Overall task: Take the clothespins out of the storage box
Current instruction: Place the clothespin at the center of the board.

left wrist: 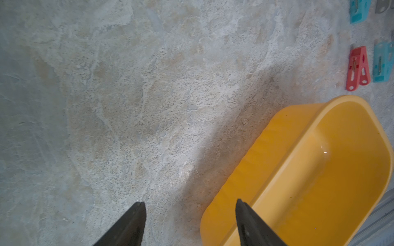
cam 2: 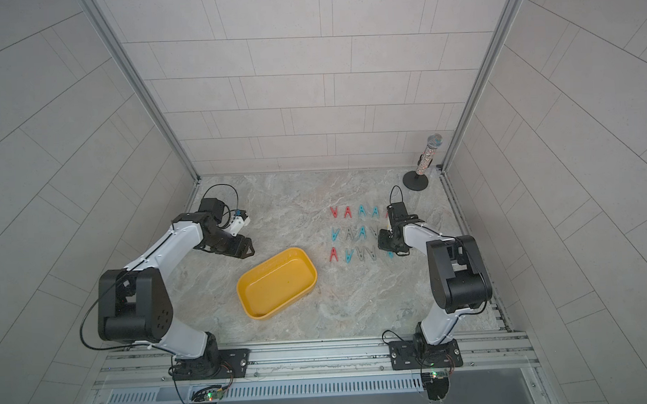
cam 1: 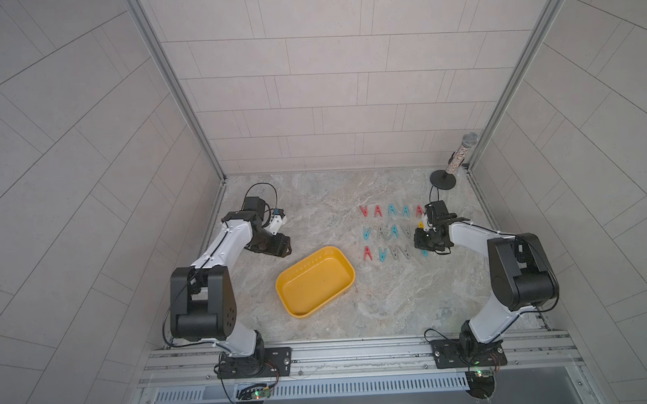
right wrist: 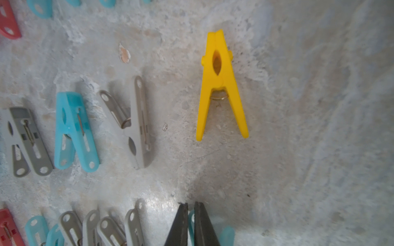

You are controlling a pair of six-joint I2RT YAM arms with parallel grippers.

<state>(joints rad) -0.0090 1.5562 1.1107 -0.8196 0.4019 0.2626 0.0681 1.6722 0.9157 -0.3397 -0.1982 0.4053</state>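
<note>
Top views, both: L gripper [cam 1: 284,248] is hovering w/ fingers apart, holding nothing, near the box [cam 1: 310,284] but not touching it. R gripper [cam 1: 425,243] is pointing down at the end of the nearest peg row; its fingers are too small to judge here. The box is sitting mid-table at an angle, w/ nothing inside. Pegs [cam 1: 394,230] are lying outside it in three rows on the R arm's side: red, teal, grey, one yellow. The table [cam 1: 333,202] is showing a grey-beige marble pattern. Pale tiled walls [cam 1: 310,81] are closing in three sides. A speckled mic [cam 1: 457,157] is standing upright on a round base in the far R corner.

L wrist: fingers [left wrist: 136,223] are standing wide apart w/ nothing between them, one tip over bare table, the other over the box rim. A red peg [left wrist: 358,68] is lying beyond the box, teal ones beside it.

R wrist: fingers are sitting almost together, pinching a teal peg [right wrist: 227,234] that is resting on the table. A yellow peg [right wrist: 221,85] is lying flat ahead, apart from the grey and teal ones in its row.
</note>
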